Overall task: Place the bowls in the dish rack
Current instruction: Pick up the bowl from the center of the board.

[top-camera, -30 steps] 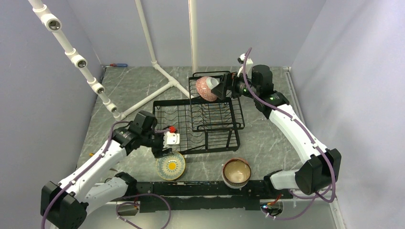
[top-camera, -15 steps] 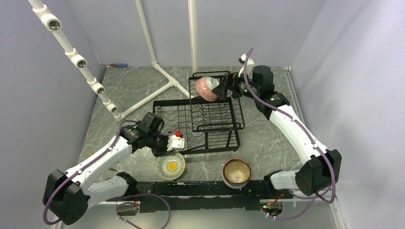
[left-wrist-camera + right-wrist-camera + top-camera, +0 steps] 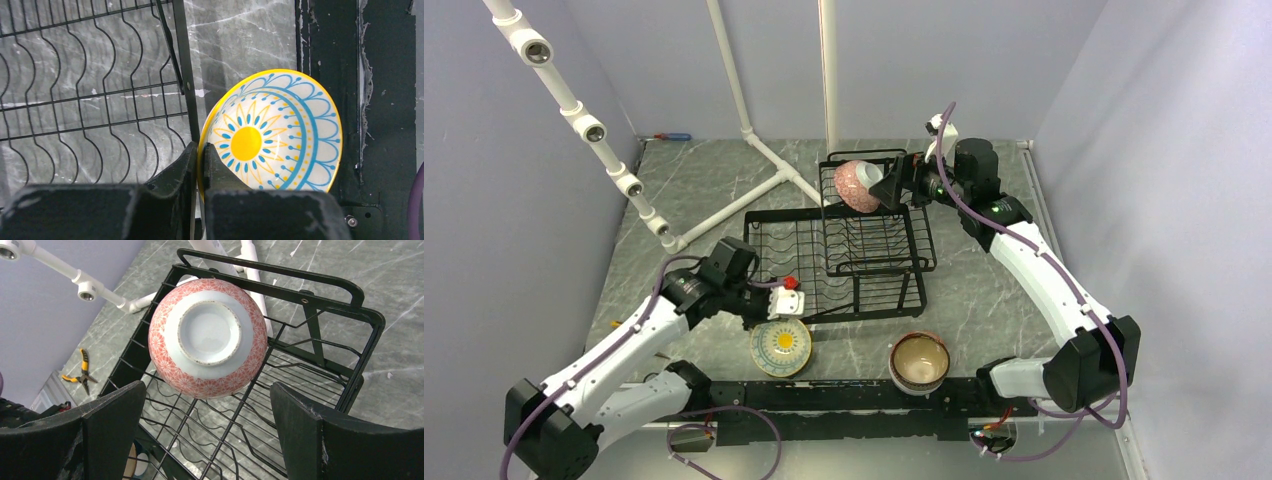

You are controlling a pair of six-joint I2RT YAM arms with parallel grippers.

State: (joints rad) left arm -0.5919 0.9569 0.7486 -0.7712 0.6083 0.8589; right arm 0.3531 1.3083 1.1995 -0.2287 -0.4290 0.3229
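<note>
Left pincer [image 3: 199, 167]: closed narrow on the rim of the yellow-rimmed sunburst bowl [image 3: 272, 135], one finger [image 3: 181, 172] outside the wall and the other inside. This bowl is tilted up on edge, its painted inside facing the wrist camera. It sits on the grey marble tabletop [image 3: 984, 290], just beside the near-left corner of the dish rack [image 3: 769, 245]. Whether its lower rim touches the tabletop cannot be told.

Right pincer [image 3: 207, 390]: jaws wide, holding nothing. It sits at the far right of the rack. The pink-patterned bowl [image 3: 207, 337] lies on its side in the raised basket [image 3: 320, 287], foot ring turned toward this pincer, clear of both fingers.

Brown-rimmed bowl [image 3: 919, 360]: upright at the near edge of the tabletop, well apart from both pincers, near the right end of the rack.

Yellow-handled pliers [image 3: 82, 372] lie on the tabletop, left of the rack. A white pipe frame [image 3: 754, 150] stands at the far left.
</note>
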